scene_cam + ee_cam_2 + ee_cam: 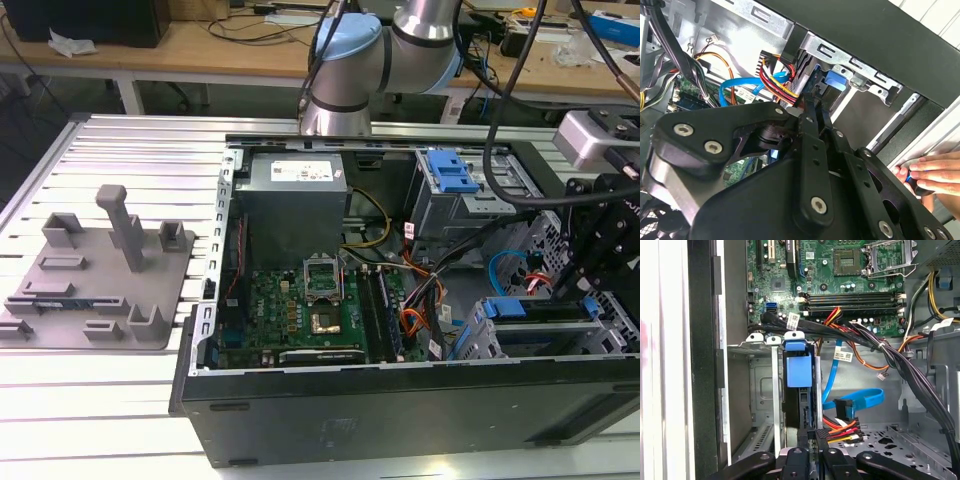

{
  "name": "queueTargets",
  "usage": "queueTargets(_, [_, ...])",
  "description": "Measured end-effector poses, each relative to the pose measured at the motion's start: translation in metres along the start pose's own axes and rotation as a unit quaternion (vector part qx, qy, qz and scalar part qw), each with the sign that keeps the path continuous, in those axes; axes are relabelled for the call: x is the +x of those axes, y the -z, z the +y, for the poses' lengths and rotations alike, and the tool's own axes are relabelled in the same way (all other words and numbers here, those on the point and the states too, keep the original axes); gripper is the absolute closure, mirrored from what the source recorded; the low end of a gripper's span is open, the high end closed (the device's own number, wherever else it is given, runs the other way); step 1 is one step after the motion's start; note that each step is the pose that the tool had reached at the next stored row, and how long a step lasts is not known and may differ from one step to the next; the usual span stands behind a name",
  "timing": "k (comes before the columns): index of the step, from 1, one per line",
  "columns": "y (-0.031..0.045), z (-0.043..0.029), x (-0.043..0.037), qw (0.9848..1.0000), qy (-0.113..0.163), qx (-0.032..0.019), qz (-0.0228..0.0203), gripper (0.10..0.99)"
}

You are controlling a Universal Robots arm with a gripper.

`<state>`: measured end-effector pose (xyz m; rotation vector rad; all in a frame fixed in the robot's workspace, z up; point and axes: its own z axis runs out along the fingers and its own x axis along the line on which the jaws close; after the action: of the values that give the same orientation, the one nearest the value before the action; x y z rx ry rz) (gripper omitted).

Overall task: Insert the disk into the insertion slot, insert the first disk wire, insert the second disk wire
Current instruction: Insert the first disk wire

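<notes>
Gripper [813, 452] fingers nearly closed, pinching the black plug of the first disk wire [845, 429], a red-yellow-black bundle, at the end of the disk [799, 385]. Disk stands in the insertion slot [760, 385], lower right of the exterior view. White cable tags: print unreadable.

We see the black gripper [812, 107] close up against the disk [832, 82], whose blue frame sits inside the grey insertion slot [860, 67]. A red, yellow and black power wire bundle [777, 80] ends right at the gripper's tip, with a blue data cable [740, 82] looping beside it over the grey case floor. A person's hand [932, 172] lies beside the black case wall [880, 30], well apart from the wires.
</notes>
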<state>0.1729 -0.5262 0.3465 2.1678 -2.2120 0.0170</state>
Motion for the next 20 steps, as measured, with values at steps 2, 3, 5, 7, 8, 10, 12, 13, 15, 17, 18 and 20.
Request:
queueTargets(2, [-0.0004,0.0000,0.0000,1.0000,0.000,0.0000,0.0000,0.914])
queueTargets(3, [-0.0007,0.0000,0.0000,1.0000,0.000,0.0000,0.0000,0.914])
queueTargets(5, [-0.0012,0.0000,0.0000,1.0000,0.000,0.0000,0.0000,0.914])
queueTargets(7, [-0.0015,-0.0001,0.0000,1.0000,0.000,0.0000,0.0000,0.914])
queueTargets(8, [-0.0020,-0.0001,0.0000,1.0000,0.000,0.0000,0.0000,0.914])
queueTargets(10, [-0.0025,-0.0001,0.0000,1.0000,0.000,0.0000,0.0000,0.914])
queueTargets(12, [-0.0029,-0.0001,-0.0001,1.0000,0.000,0.0000,0.0000,0.914])
queueTargets(13, [-0.0032,-0.0001,-0.0001,1.0000,0.000,0.0000,0.0000,0.914])
queueTargets(15, [-0.0038,-0.0001,-0.0001,1.0000,0.000,0.0000,0.0000,0.914])
queueTargets(17, [-0.0044,-0.0001,-0.0001,1.0000,0.000,0.0001,0.0000,0.914])
queueTargets(18, [-0.0047,-0.0002,-0.0001,1.0000,0.000,0.0001,0.0000,0.914])
queueTargets(20, [-0.0057,-0.0002,-0.0002,1.0000,0.000,0.0000,0.0000,0.914])
